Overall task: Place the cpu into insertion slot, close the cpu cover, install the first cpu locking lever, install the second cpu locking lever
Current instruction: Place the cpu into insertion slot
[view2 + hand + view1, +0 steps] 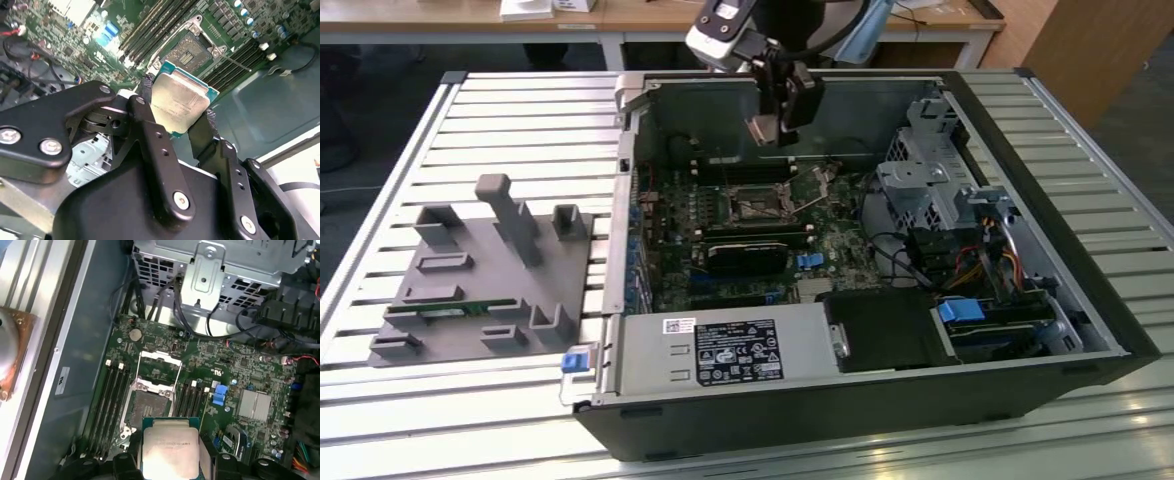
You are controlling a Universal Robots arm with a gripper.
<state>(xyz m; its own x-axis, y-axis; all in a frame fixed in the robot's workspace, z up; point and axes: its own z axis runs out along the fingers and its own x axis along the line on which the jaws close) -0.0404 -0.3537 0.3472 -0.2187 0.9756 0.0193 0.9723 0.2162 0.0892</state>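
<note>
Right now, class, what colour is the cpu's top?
The cpu top is dull silver, green-edged; best in the second wrist view.

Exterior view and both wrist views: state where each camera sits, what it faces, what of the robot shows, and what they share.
Exterior view: off the arm, high, looking down into the open case; shows the gripper shut on the cpu.
Second wrist view: on the wrist, looking past the gripper's fingers and cpu at the slot.
First wrist view: on the wrist, looking down at the slot; fingers flank the cpu.
Shared: all three show the cpu and the slot.
</note>
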